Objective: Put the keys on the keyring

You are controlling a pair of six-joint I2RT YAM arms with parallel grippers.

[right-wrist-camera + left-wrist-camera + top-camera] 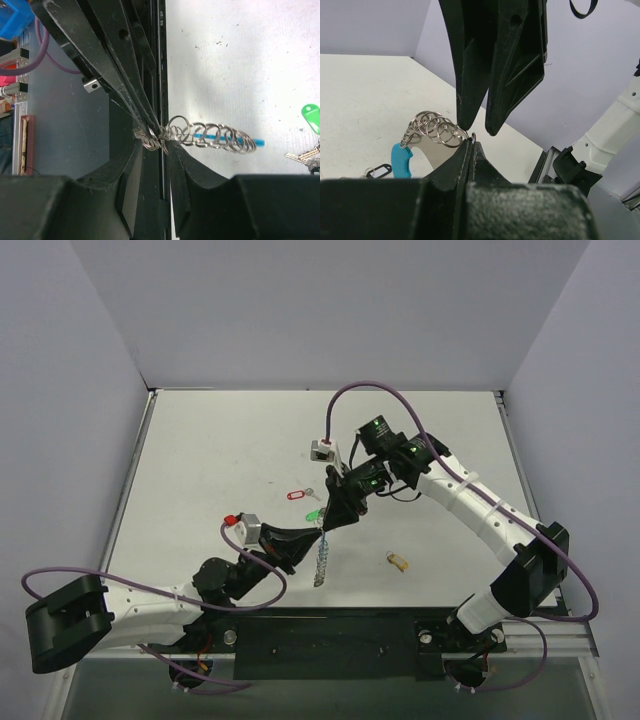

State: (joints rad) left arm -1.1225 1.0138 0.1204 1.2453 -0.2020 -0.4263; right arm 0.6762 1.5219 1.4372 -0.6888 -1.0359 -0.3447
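The keyring (321,565) hangs as a silvery wire coil with a blue segment (401,160) just above the table. My left gripper (317,533) is shut on its top end (473,136). My right gripper (329,521) comes down from the far right and meets it there. Its jaws are part open around the bunched loops (155,137) beside the left fingers (142,107). The rest of the coil (220,138) stretches away from the pinch. Loose keys lie on the table: red tag (296,494), green tag (312,513), yellow tag (398,561), black tag (380,171).
The green tag (311,117) and a silver key (304,157) lie just beyond the hanging coil. A black rail (330,640) runs along the table's near edge between the arm bases. Purple cables loop off both wrists.
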